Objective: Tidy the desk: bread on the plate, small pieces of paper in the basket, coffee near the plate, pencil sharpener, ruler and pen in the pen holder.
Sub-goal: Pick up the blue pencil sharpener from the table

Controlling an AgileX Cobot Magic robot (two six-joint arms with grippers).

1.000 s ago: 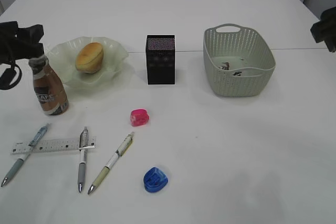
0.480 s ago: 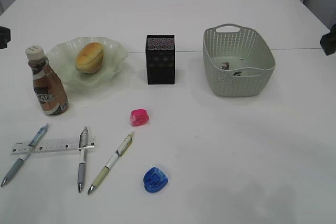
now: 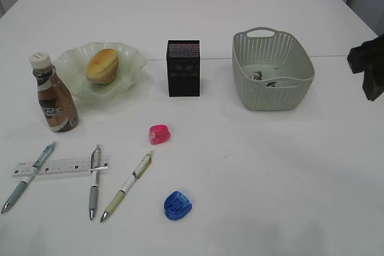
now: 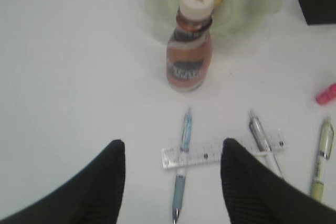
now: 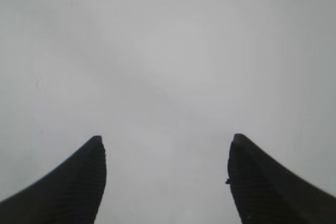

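On the left of the table [image 3: 252,166], the coffee [image 3: 55,99] stands upright just beside the plate [image 3: 129,58], and the bread [image 3: 102,65] lies on it, so these parts look done. The left tool [image 4: 173,150] hangs empty and about half open above a blue pen [image 4: 181,174] that crosses the ruler [image 4: 220,153]. I judge that the stationery comes next. It is better to lift this pen first, because it lies on the ruler, and to grip it at the middle. The pen holder [image 3: 183,68] is narrow, so each item should go in nearly upright. The paper seems to lie already in the basket [image 3: 273,73]. The right tool [image 5: 165,174] is wide open, empty, above bare table.
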